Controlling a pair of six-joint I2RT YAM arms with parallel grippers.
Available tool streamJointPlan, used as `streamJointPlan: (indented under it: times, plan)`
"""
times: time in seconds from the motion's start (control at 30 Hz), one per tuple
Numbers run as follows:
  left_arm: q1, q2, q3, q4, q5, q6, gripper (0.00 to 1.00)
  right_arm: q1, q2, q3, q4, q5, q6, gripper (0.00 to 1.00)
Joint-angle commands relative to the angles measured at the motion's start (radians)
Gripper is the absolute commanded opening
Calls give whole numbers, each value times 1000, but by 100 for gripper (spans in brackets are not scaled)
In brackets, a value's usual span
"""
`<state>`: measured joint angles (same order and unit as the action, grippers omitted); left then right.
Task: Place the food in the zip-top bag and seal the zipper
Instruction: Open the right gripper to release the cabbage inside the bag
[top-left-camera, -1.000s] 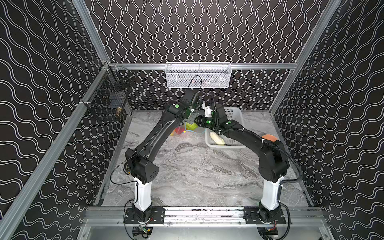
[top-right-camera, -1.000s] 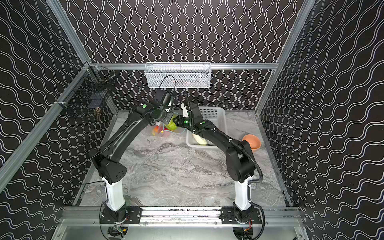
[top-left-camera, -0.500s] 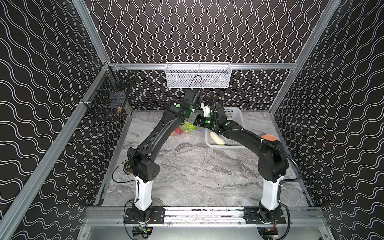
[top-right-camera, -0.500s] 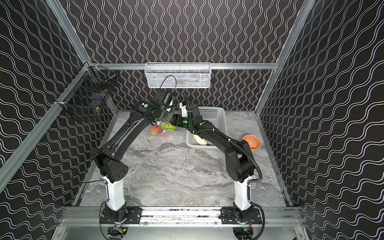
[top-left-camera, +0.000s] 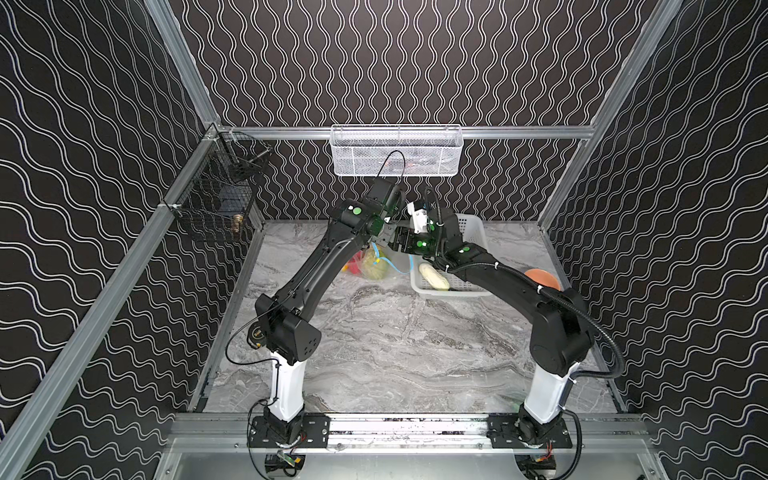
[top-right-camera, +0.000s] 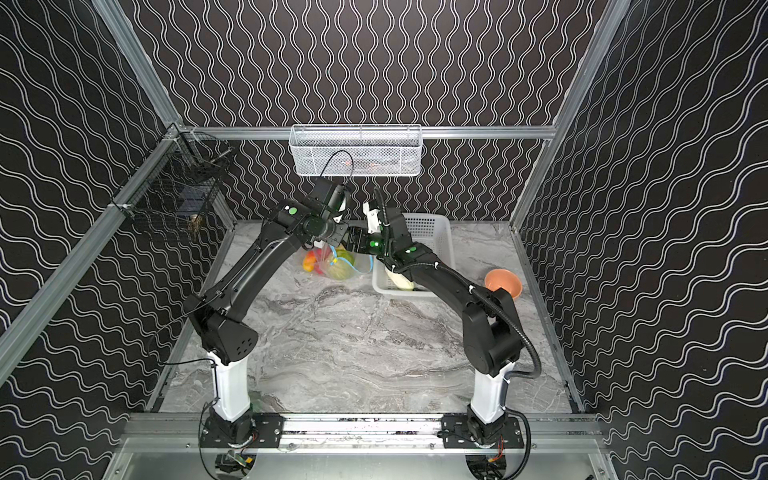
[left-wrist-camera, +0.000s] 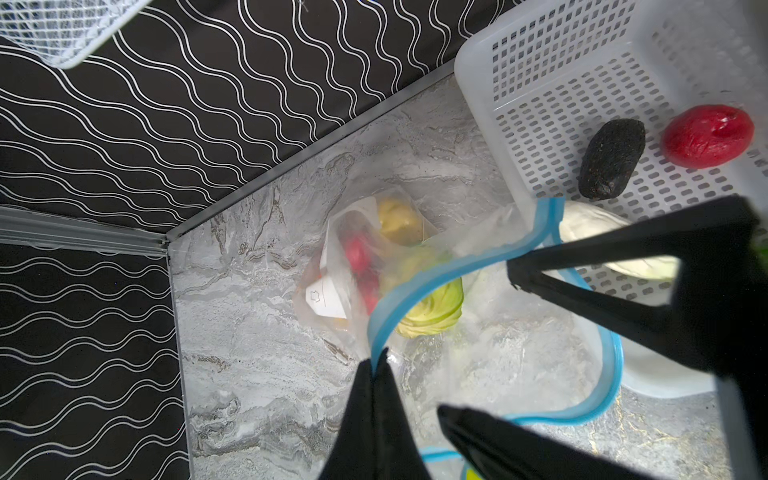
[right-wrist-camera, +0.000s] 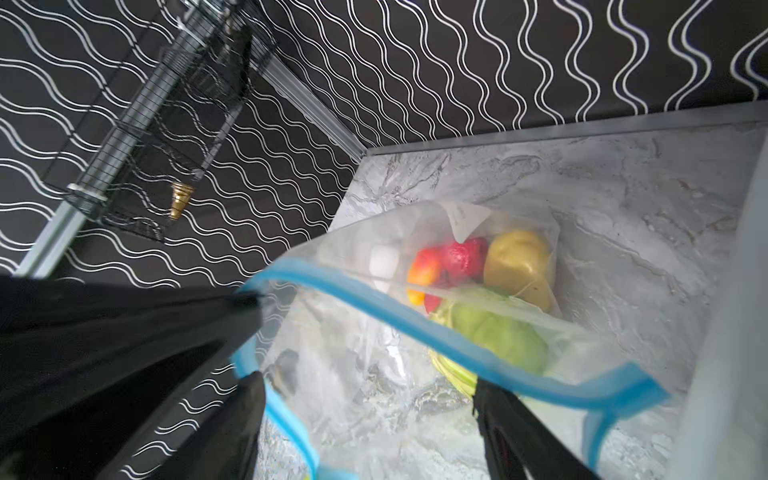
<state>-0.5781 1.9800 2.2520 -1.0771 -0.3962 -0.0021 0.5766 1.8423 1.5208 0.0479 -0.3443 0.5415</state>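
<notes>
The clear zip-top bag (left-wrist-camera: 361, 257) hangs open over the table's back left. My left gripper (left-wrist-camera: 380, 365) is shut on its blue zipper (left-wrist-camera: 436, 278) edge and holds it up. My right gripper (right-wrist-camera: 365, 395) is open over the bag's mouth with nothing between its fingers. Inside the bag lie the green cabbage (right-wrist-camera: 498, 336), a yellow potato (right-wrist-camera: 515, 266), a red piece (right-wrist-camera: 461, 257) and a yellow-orange fruit (right-wrist-camera: 422, 270). A dark oval (left-wrist-camera: 611, 160), another red piece (left-wrist-camera: 706, 135) and the white long vegetable (left-wrist-camera: 594, 232) rest in the basket.
The white perforated basket (top-left-camera: 469, 224) stands just right of the bag, under my right arm. An orange bowl (top-right-camera: 503, 282) sits by the right wall. A white wire basket (top-left-camera: 395, 149) hangs on the back rail and a black wire cage (top-left-camera: 216, 203) on the left rail.
My right gripper has opened. The green cabbage it held now lies inside the bag. The left gripper keeps its hold on the zipper edge.
</notes>
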Motion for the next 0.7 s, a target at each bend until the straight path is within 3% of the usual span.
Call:
streamJointPlan:
  times: [0.0,0.33,0.53,0.67]
  plan:
    - [1,-3,4,8,-16,-6,0,2,-31,-30,31,24,14,79]
    - [1,-9,-23,14,8,-8,0,2,-134,-97,-1,80,-18,86]
    - [1,-8,-37,17,12,-6,0,-4,-172,-123,-26,131,-33,99]
    - [1,-7,-35,15,11,-3,0,-12,-184,-132,-39,145,-32,99]
